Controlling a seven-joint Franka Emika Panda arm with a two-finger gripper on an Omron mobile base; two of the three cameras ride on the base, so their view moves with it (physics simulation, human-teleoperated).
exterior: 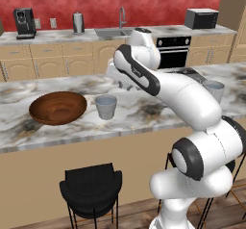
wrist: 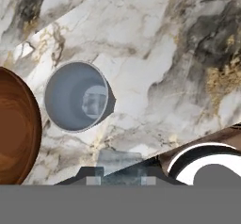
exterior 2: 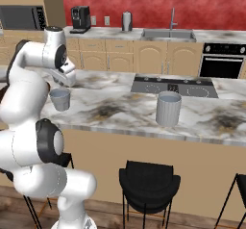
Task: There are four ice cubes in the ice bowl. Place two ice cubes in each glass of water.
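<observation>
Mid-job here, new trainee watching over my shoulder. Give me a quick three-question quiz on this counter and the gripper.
1. True or false: the ice bowl sits between the shorter glass and the taller glass.
2. In the hand view, what is between the fingertips of the gripper? A: an ice cube. B: a spoon. C: nothing.
3. Fill in: just behind the taller glass, set into the counter, lies the black ____.

Key: 1 false, the bowl is at one end, beside the shorter glass. 2 A. 3 cooktop.
</observation>
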